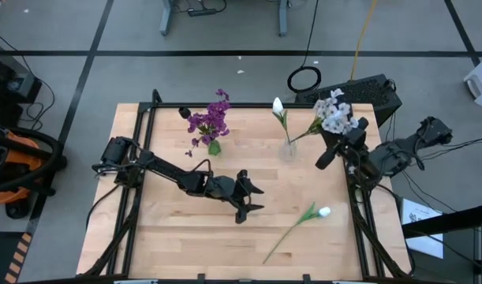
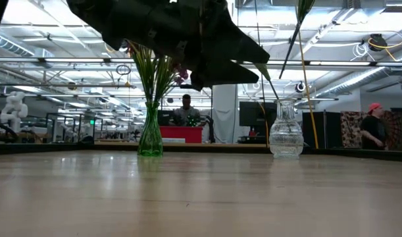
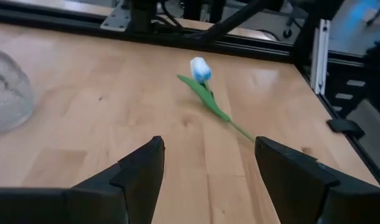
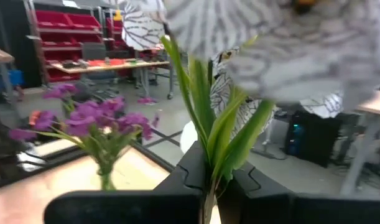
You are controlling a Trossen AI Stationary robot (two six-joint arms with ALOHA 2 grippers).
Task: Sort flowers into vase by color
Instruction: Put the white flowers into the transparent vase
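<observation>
Looking down on the table (image 1: 170,229), we see our left gripper (image 1: 255,199) hovering near the middle of the wood with its fingers (image 3: 143,174) spread apart and nothing between them. Just ahead of it, toward the table's right side, a white-budded flower (image 1: 304,217) lies flat on the boards; in the left wrist view its bud (image 3: 200,68) points away and its green stem runs back toward the fingers, not touching them.

Our right gripper (image 1: 347,142) sits above the table's right rear corner, its fingers pressed together on the stem of a pale grey-lilac flower (image 1: 335,114). In the right wrist view the green stem and leaves (image 4: 217,140) rise from between the closed fingers, and the pale blossom fills the frame overhead.

Two vases stand toward the rear of the table. The green vase (image 1: 214,147) on the left holds the purple flowers (image 1: 211,118). The clear glass vase (image 1: 288,148) stands to its right, near our right gripper, with a white bud (image 1: 278,105) on a stem leaning up out of it. In the low view both vases are upright, the green one (image 2: 150,138) and the clear one (image 2: 285,138) well apart.
</observation>
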